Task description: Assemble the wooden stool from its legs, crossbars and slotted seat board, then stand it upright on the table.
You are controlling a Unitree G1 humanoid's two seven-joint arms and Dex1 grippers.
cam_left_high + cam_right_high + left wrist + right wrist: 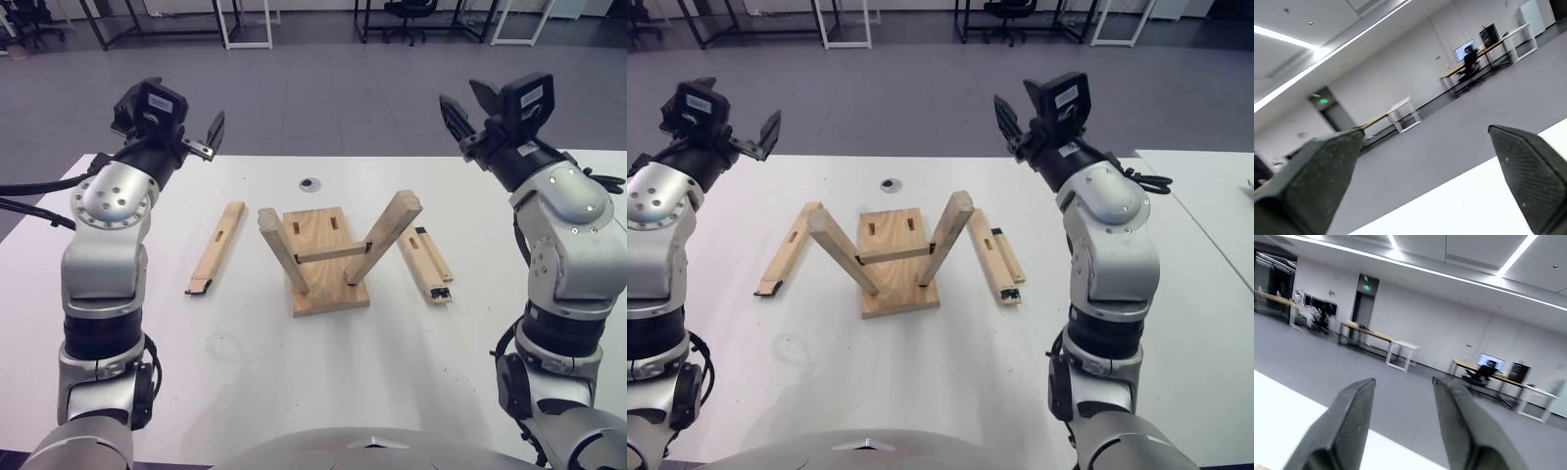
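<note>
Left gripper [182, 133] and right gripper [468, 106] gape empty; loose leg [217, 245] lies at left's 5 o'clock, axis 1-to-7, nearer left arm.

Part-built stool [331, 255], loose leg [217, 246], seemingly paired legs [428, 262]

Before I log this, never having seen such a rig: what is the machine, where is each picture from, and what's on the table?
A humanoid robot with two arms, each with a two-finger gripper. Two pictures come from its head, looking down at the table; two from its wrists, facing the room. The left gripper and right gripper are raised, open, empty. On the table a seat board lies flat; two legs joined by a crossbar stand on it. A loose leg lies on its left, more pieces on its right.
</note>
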